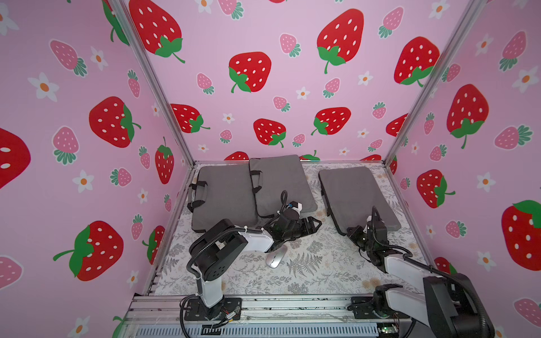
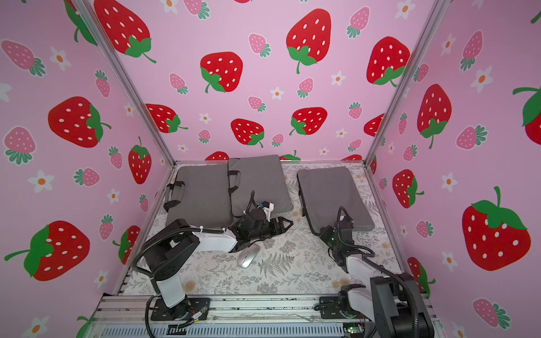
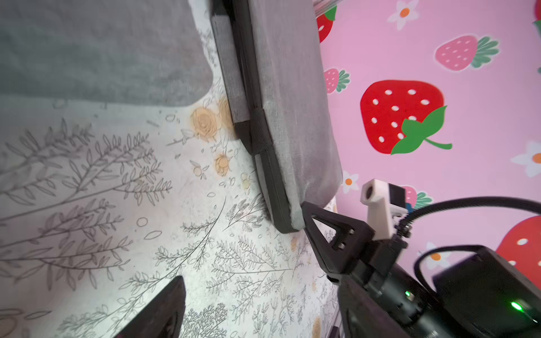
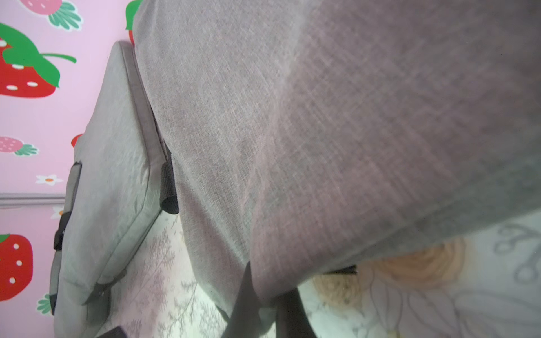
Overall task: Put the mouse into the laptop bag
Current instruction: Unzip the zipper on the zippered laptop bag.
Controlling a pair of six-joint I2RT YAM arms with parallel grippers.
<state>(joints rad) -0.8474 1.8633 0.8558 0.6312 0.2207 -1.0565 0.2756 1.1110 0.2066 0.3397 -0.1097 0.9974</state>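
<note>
The mouse [image 1: 275,257] lies flat on the tabletop [image 1: 316,272], just beside the left forearm and partly tucked under it in both top views. It is well apart from the laptop bag [image 1: 357,193] on the right. We judge it light and rigid, with a smooth, rounded silver shell that could squirt out of a careless pinch. The best hold is probably across its two long sides near the middle, fingers low on the flanks rather than up on the curved back.

The left fingers [image 1: 314,222] stand spread with nothing between them, hovering past the mouse, near the corner of the middle bag [image 1: 281,181]. A third bag [image 1: 225,193] lies at the far left. The right fingers [image 4: 248,298] are pinched on the near corner of the laptop bag — the wrist view shows grey cloth caught between them.

That cloth is soft and padded, so we expect the flap to sag unless it is held up firmly. The opening itself is not visible — we cannot tell how wide it gapes.
</note>
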